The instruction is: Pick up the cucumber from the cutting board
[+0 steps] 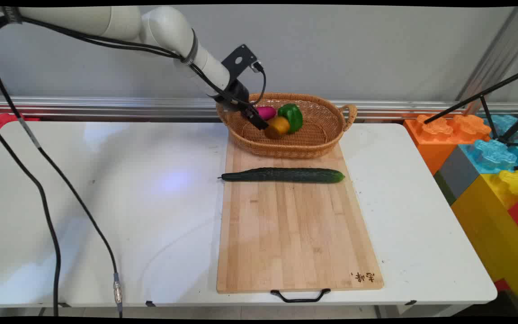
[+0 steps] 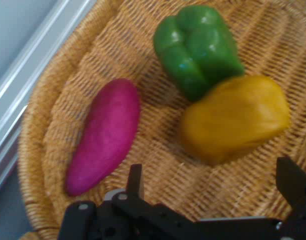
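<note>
My gripper (image 1: pixel 261 123) reaches down into a wicker basket (image 1: pixel 317 139) at the far end of a wooden cutting board (image 1: pixel 292 229). In the hand view the gripper (image 2: pixel 212 182) is open, its fingers standing either side of bare wicker just below a yellow pepper (image 2: pixel 235 117). A green pepper (image 2: pixel 197 47) lies beyond the yellow one and touches it. A magenta sweet potato (image 2: pixel 105 135) lies to the left. In the main view the yellow pepper (image 1: pixel 280 125), green pepper (image 1: pixel 292 115) and sweet potato (image 1: pixel 267 112) sit together in the basket's left half. Nothing is held.
A long dark green cucumber (image 1: pixel 283 175) lies across the board just in front of the basket. Large coloured toy blocks (image 1: pixel 488 180) stand off the table's right edge, with a black tripod (image 1: pixel 493 103) over them. Black cables (image 1: pixel 56 189) hang at the left.
</note>
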Available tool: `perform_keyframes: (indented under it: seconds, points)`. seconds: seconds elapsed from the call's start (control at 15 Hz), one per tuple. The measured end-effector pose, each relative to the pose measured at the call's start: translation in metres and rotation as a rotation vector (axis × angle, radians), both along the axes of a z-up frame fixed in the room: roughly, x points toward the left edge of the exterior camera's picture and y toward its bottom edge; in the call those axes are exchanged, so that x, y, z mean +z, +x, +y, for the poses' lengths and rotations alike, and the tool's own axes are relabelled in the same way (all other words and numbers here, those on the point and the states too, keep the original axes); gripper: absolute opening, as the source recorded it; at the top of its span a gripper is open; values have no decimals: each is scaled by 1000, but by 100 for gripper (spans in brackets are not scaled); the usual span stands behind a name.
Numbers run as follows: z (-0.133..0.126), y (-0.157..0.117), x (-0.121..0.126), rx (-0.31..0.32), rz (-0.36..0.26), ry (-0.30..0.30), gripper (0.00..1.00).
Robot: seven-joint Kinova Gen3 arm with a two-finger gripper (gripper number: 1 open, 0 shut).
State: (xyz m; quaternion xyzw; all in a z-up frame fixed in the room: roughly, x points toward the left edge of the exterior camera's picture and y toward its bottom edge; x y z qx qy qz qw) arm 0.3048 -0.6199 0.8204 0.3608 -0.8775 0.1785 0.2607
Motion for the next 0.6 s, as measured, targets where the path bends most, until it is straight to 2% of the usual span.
perform_keyframes:
  seconds: [0.27,0.6]
  points:
    - [9,-15,4,-35,23,15,100]
    - [33,-50,16,-151,62,25,100]
